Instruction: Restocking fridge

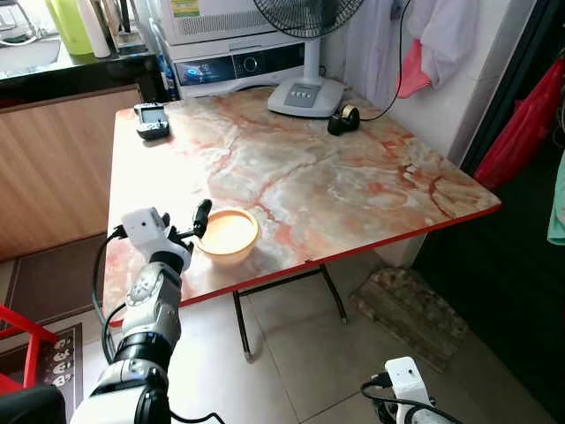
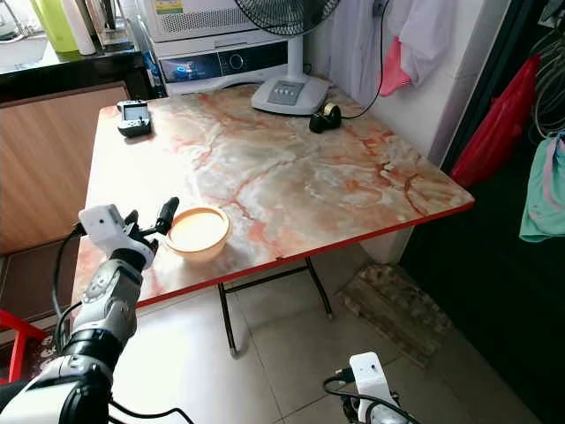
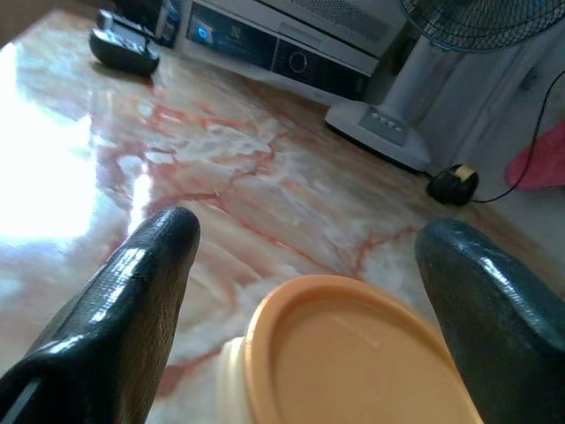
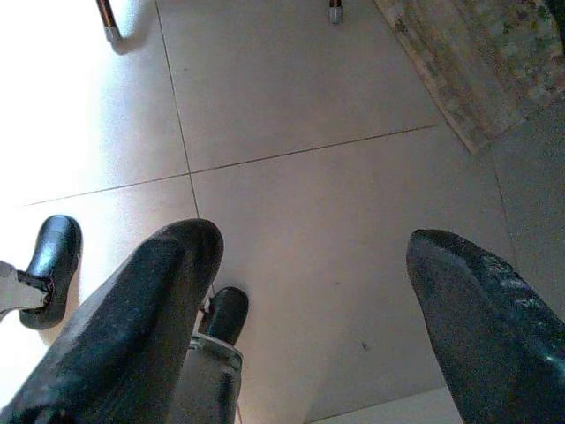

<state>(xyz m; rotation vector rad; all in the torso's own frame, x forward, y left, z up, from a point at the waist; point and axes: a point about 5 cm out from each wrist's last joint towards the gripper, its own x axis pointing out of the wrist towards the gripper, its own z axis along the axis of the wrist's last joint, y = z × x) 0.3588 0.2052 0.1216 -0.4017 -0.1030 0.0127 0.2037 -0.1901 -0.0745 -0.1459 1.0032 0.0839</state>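
A round tub with an orange lid point(image 1: 228, 234) stands near the front edge of the marble table point(image 1: 335, 185), toward its left side. My left gripper point(image 1: 198, 228) is raised at the tub's near left side, open. In the left wrist view the lid point(image 3: 353, 353) lies low between the two black fingers point(image 3: 132, 291), and I cannot tell whether they touch it. My right gripper point(image 4: 313, 238) hangs low and open over the tiled floor with nothing between its fingers.
At the table's far edge stand a fan base point(image 1: 305, 93), a black tape dispenser point(image 1: 343, 120) and a small black device point(image 1: 151, 120). A white appliance point(image 1: 238, 57) sits behind. A stone mat point(image 1: 410, 309) lies under the table's right end; a red stool point(image 1: 22, 340) is at left.
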